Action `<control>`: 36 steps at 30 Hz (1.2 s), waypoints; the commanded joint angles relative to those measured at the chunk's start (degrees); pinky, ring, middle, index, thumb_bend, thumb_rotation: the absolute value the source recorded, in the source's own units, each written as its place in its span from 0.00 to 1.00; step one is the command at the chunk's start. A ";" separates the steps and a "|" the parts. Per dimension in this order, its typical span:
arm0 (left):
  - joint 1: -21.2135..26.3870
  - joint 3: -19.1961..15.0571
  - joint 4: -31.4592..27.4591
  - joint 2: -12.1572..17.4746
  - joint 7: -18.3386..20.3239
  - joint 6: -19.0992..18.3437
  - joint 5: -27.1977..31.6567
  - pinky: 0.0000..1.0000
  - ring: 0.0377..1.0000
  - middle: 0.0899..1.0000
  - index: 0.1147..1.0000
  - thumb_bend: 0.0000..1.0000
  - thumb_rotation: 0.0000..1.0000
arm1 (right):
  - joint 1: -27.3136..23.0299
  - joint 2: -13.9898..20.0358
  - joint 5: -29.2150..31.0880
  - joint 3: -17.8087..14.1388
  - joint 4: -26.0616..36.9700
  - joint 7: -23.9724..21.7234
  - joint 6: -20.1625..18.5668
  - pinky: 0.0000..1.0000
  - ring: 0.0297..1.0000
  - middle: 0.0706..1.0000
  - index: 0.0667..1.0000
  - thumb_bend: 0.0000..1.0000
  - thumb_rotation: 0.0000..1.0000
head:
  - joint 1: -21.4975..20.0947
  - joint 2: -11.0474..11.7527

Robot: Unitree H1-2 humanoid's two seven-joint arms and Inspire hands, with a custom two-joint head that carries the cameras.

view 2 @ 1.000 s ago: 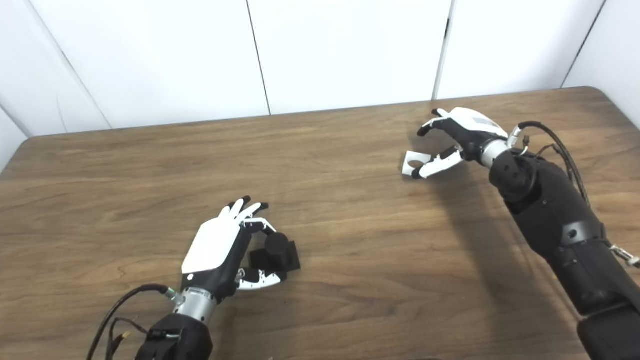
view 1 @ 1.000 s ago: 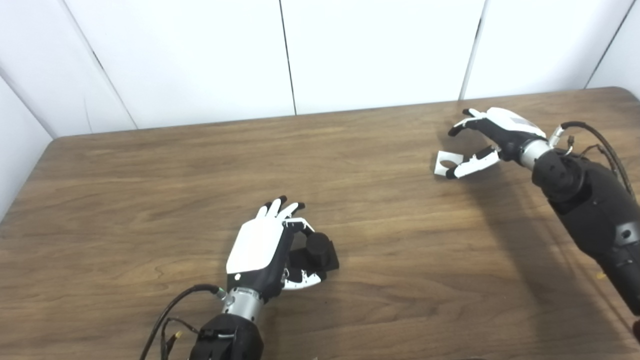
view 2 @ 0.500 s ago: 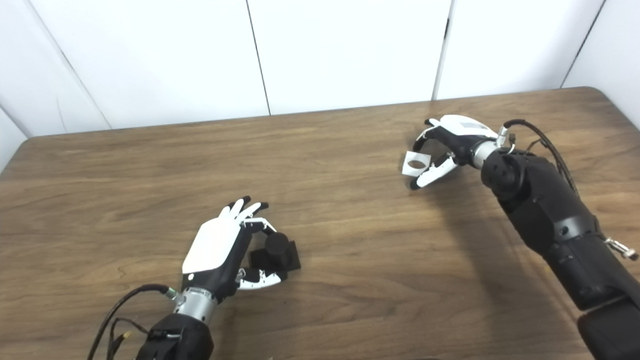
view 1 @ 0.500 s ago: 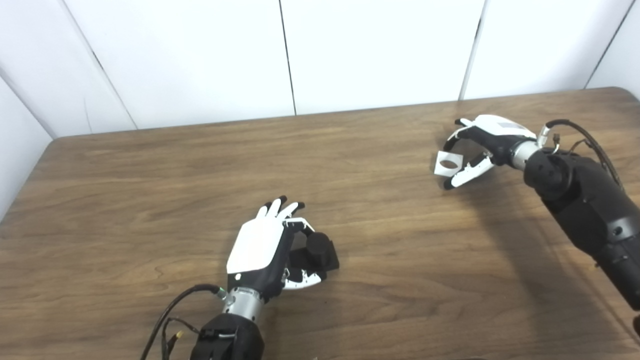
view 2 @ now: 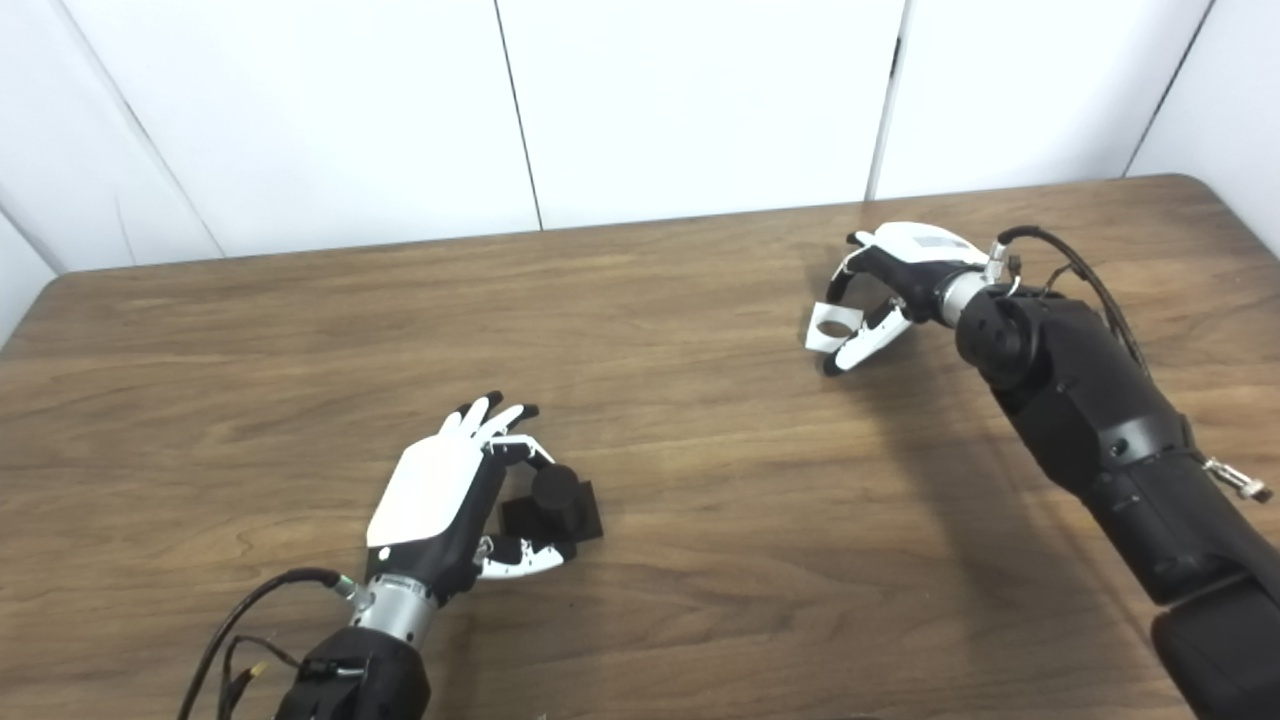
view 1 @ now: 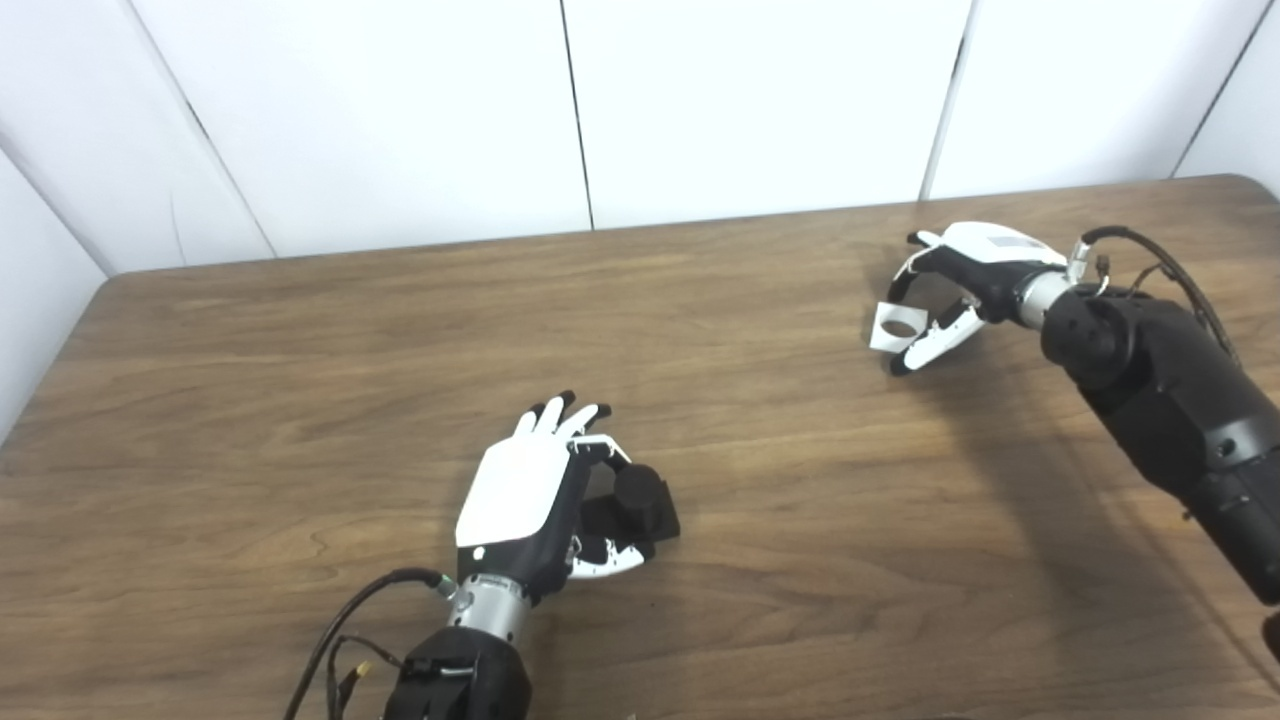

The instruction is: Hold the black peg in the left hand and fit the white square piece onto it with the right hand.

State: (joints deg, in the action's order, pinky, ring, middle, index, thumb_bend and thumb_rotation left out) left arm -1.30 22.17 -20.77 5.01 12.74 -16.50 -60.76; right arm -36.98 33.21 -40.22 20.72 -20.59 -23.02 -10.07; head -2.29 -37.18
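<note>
The black peg (view 1: 640,505), a round post on a square black base, rests on the wooden table (view 1: 300,380) near the front centre. My left hand (view 1: 525,495) cups it from the left, thumb and one finger touching its base, the other fingers stretched out. At the far right, my right hand (view 1: 960,280) is open around the white square piece (view 1: 895,325), which has a round hole and lies between thumb and fingers on the table.
White wall panels (view 1: 700,100) stand behind the table's back edge. Loose cables trail from both wrists, one (view 1: 345,620) at the front left and one (view 1: 1150,265) at the right.
My right hand moved down slightly around the white square piece. The left hand and the black peg stayed still.
</note>
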 commanded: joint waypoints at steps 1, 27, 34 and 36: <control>0.02 0.44 -0.56 -0.17 0.63 0.16 -0.92 1.00 1.00 0.90 0.42 0.52 0.06 | -2.86 1.02 -0.48 -0.01 0.08 0.27 1.22 1.00 1.00 1.00 0.69 0.88 0.36 | -0.05 -0.07; -0.16 0.40 -0.26 -0.96 0.54 -0.03 -1.08 1.00 1.00 0.91 0.42 0.52 0.06 | -3.65 1.18 -1.01 0.62 -0.75 0.88 3.18 1.00 1.00 0.96 0.55 0.78 0.25 | 0.29 -0.21; -0.06 0.28 -0.15 -1.09 0.37 0.02 -1.01 1.00 1.00 0.91 0.42 0.52 0.06 | -3.61 1.32 -1.06 0.70 -1.37 1.93 4.60 1.00 1.00 0.95 0.45 0.52 0.15 | 0.21 -0.11; 0.00 0.28 -0.10 -1.12 0.32 0.04 -1.03 1.00 1.00 0.91 0.42 0.52 0.06 | -3.60 1.33 -1.08 0.58 -1.58 2.12 4.93 1.00 1.00 0.95 0.45 0.52 0.15 | 0.29 -0.15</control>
State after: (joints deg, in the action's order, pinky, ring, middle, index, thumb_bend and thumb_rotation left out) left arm -1.44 22.14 -20.74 4.03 12.95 -16.83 -61.30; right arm -38.34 33.14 -40.10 21.58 -21.84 -22.24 -5.65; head -1.93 -37.27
